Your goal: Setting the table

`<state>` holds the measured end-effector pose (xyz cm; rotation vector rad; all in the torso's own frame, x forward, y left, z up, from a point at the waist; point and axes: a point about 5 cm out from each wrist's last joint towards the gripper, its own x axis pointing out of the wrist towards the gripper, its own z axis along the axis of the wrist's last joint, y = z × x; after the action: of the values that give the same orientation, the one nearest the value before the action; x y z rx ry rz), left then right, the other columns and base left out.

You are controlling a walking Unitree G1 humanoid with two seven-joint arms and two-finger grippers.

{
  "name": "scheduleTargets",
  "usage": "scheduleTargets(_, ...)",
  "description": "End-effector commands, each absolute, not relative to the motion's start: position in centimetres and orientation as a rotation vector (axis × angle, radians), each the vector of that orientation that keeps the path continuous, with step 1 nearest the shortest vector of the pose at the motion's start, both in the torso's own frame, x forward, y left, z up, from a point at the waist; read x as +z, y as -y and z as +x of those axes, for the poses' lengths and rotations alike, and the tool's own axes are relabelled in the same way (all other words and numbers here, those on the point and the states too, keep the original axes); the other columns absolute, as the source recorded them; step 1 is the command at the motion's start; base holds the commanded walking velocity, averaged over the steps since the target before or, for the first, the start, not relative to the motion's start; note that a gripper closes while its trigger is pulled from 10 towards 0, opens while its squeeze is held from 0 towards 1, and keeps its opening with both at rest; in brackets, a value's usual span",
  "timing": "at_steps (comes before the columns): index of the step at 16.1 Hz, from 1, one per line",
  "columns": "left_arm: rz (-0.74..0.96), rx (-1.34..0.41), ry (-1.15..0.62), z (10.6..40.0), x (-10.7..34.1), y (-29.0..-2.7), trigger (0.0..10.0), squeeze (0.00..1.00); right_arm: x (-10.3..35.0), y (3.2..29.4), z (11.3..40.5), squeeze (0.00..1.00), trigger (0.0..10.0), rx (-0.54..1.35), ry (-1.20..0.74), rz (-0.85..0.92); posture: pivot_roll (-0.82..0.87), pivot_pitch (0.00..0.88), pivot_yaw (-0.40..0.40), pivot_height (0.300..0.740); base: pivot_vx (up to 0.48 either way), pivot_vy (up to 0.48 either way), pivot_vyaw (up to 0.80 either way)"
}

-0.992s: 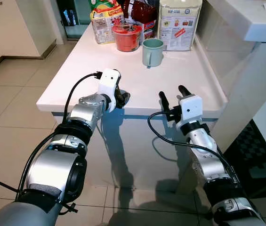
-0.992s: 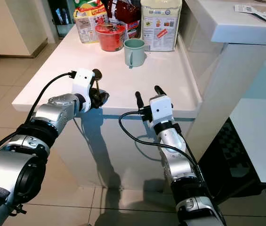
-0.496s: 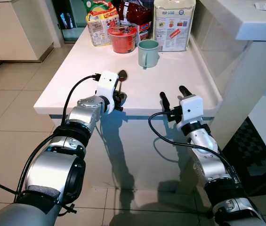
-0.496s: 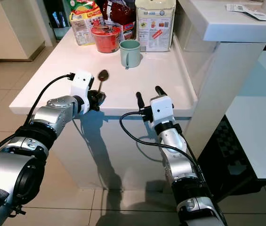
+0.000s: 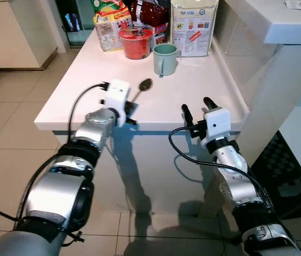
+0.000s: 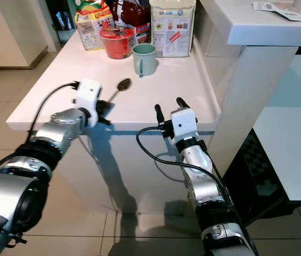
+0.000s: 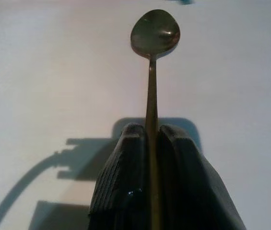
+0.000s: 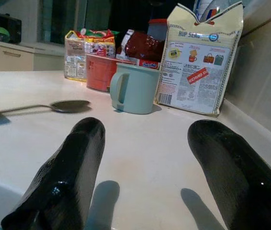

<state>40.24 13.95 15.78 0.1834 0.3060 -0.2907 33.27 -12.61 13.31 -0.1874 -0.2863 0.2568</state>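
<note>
A dark metal spoon (image 5: 144, 86) is held by its handle in my left gripper (image 5: 129, 108), which is shut on it near the white table's (image 5: 86, 80) front edge. In the left wrist view the handle runs between the two fingers (image 7: 123, 187) and the spoon's bowl (image 7: 155, 32) reaches out low over the tabletop; I cannot tell whether it touches. The bowl points toward a teal mug (image 5: 164, 57). My right gripper (image 5: 196, 105) is open and holds nothing, right at the table's front edge to the right of the spoon.
A red container (image 5: 136, 41), snack bags (image 5: 109, 24) and a white printed bag (image 5: 193, 25) stand at the back of the table behind the mug. A higher white counter (image 5: 278, 32) borders the right side. Tiled floor lies to the left.
My left gripper has swung the spoon from upright down and outward, so its bowl now lies further over the table toward the mug. The right gripper has held still.
</note>
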Motion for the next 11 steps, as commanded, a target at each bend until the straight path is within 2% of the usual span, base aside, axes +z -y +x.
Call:
scheduleTargets(1,0.193,-0.233,-0.400,39.5,13.5,-15.4,0.0,0.00,13.4,12.5,33.1,0.00,10.0,0.267,0.287,-0.198,0.02,0.037,0.053,0.740,0.000,0.000,0.00)
scheduleTargets(11,0.181,-0.189,-0.190,40.6,17.8,-15.1,0.0,0.00,13.2,12.4,33.1,0.00,10.0,0.283,0.277,-0.204,0.03,0.047,0.043,0.740,0.000,0.000,0.00)
